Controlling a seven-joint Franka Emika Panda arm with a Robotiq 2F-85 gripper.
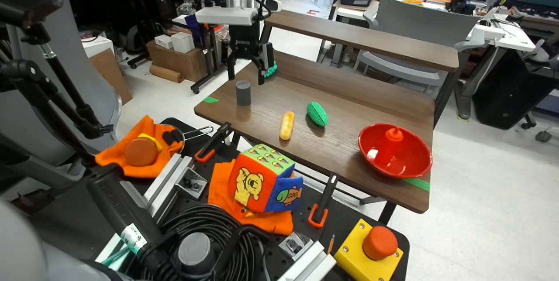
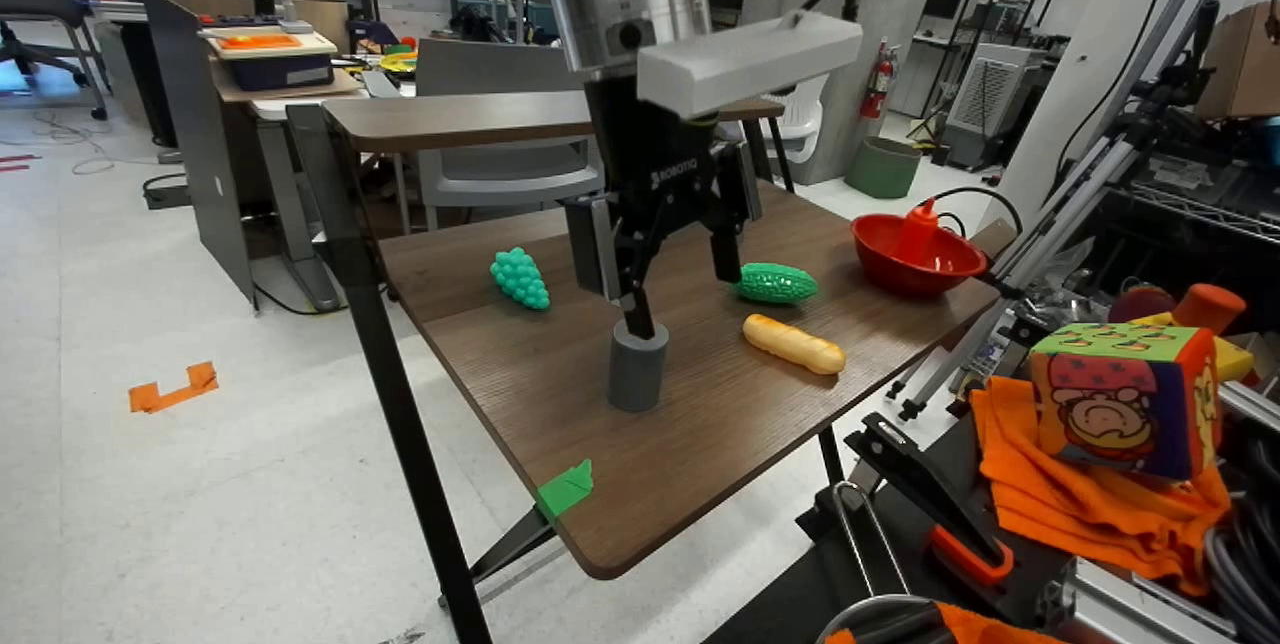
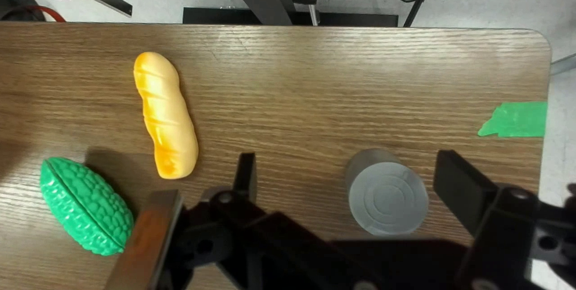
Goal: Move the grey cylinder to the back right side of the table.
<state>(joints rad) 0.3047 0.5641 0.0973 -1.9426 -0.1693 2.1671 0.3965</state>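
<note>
The grey cylinder point(image 1: 243, 93) stands upright on the brown table point(image 1: 349, 106) near one end. It also shows in an exterior view point(image 2: 637, 371), where one fingertip overlaps its top edge. My gripper point(image 1: 246, 78) is open and empty, pointing down, with its fingertips at about the height of the cylinder's top or a little above. In the wrist view the cylinder point(image 3: 388, 197) lies between the two spread fingers of the gripper point(image 3: 346, 157), closer to the right-hand finger. I see a gap on both sides. The bottom edge of its top is partly hidden by the gripper body.
A yellow bread-like toy point(image 1: 287, 125), a green ridged toy point(image 1: 317, 114) and a teal bumpy toy point(image 2: 520, 278) lie on the table. A red bowl point(image 1: 367, 154) with a red bottle point(image 1: 387, 143) stands at the far end. A raised shelf point(image 1: 362, 39) runs along one long side.
</note>
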